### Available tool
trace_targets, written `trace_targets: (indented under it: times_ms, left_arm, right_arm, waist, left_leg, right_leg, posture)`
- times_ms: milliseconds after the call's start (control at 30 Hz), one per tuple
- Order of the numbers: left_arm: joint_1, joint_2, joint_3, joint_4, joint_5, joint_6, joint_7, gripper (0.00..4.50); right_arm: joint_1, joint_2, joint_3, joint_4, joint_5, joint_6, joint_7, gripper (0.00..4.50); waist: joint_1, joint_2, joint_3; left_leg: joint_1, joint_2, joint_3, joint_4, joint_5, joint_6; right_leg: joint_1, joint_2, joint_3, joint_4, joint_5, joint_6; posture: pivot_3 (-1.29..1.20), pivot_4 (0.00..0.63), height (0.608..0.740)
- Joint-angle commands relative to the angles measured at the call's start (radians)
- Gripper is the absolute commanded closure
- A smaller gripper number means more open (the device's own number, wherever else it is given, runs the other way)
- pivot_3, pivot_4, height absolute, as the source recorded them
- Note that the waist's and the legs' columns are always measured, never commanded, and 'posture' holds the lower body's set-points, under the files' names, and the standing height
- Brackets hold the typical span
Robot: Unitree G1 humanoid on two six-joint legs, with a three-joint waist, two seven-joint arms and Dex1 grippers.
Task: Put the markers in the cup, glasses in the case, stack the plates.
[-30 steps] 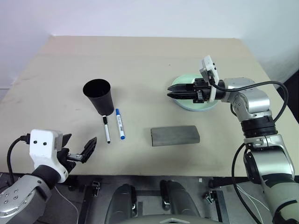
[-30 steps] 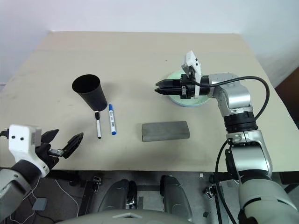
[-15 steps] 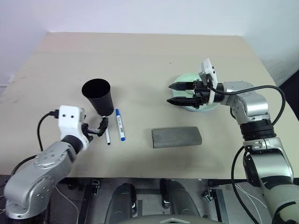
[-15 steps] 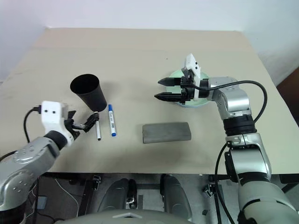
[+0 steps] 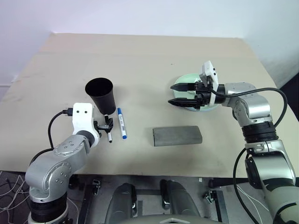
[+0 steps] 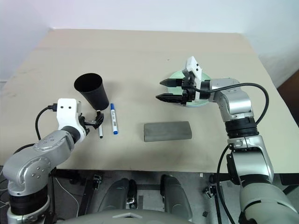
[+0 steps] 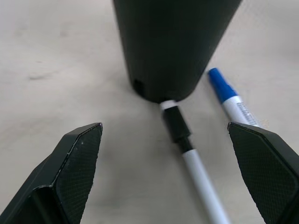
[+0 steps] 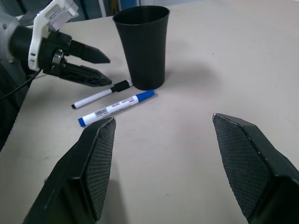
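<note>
The black cup (image 5: 99, 94) stands upright at the table's left. At its foot lie the black-capped marker (image 5: 109, 133) and the blue-capped marker (image 5: 121, 124). My left gripper (image 5: 108, 125) is open and low over the table, its fingers (image 7: 78, 158) on either side of the black marker's cap (image 7: 176, 124) without touching it. The grey case (image 5: 177, 136) lies shut in the middle. The mint plate (image 5: 186, 78) sits at the right with a light blue plate (image 5: 210, 106) under it, partly covered by my right arm. My right gripper (image 5: 171, 94) hangs open to their left, holding nothing. The glasses are out of view.
The tan table (image 5: 140, 60) stretches bare behind the cup and the plates. Its front edge runs close below the case and my left arm. The right wrist view looks across at the cup (image 8: 141, 44), both markers and my left gripper (image 8: 93, 67).
My left arm came up from the table's front edge to the black marker beside the cup. My right gripper went from shut to open in place.
</note>
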Motion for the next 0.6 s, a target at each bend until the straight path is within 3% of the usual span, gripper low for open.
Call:
trace_targets:
  times_ms: [33, 267, 567, 600]
  left_arm:
    - [-0.047, -0.047, 0.019, -0.041, 0.025, 0.132, 0.040, 0.00]
    - [-0.118, -0.113, 0.065, -0.064, 0.095, 0.345, 0.025, 0.00]
    - [-0.102, -0.160, 0.097, -0.041, 0.162, 0.362, 0.012, 0.00]
    - [-0.102, -0.168, 0.102, -0.035, 0.166, 0.362, 0.010, 0.18]
  right_arm:
    - [0.002, -0.010, -0.025, -0.047, 0.012, -0.008, -0.003, 1.02]
    - [-0.003, -0.008, -0.023, -0.044, 0.008, -0.009, -0.010, 1.02]
    - [-0.013, -0.008, -0.025, -0.024, -0.001, -0.027, -0.016, 1.02]
    - [-0.014, -0.007, -0.025, -0.022, -0.003, -0.028, -0.018, 0.98]
  waist:
    - [0.000, 0.000, 0.000]
    - [-0.001, 0.000, 0.000]
    - [-0.001, 0.000, 0.000]
    - [-0.001, 0.000, 0.000]
  left_leg:
    - [0.000, 0.000, 0.000, 0.000, 0.000, 0.000]
    - [0.000, -0.001, 0.000, 0.000, 0.000, 0.000]
    - [0.000, -0.001, 0.000, 0.000, 0.000, 0.000]
    - [0.000, -0.001, 0.000, 0.000, 0.000, 0.000]
  right_leg:
    - [0.000, 0.000, 0.000, 0.000, 0.000, 0.000]
    - [0.000, 0.001, 0.000, 0.000, 0.002, 0.003]
    - [0.000, 0.000, 0.000, 0.000, 0.001, 0.003]
    - [0.000, 0.000, 0.000, 0.000, 0.001, 0.002]
  posture:
    - [0.00, 0.150, 0.701]
    - [0.00, 0.150, 0.701]
    - [0.00, 0.150, 0.701]
    - [0.00, 0.150, 0.701]
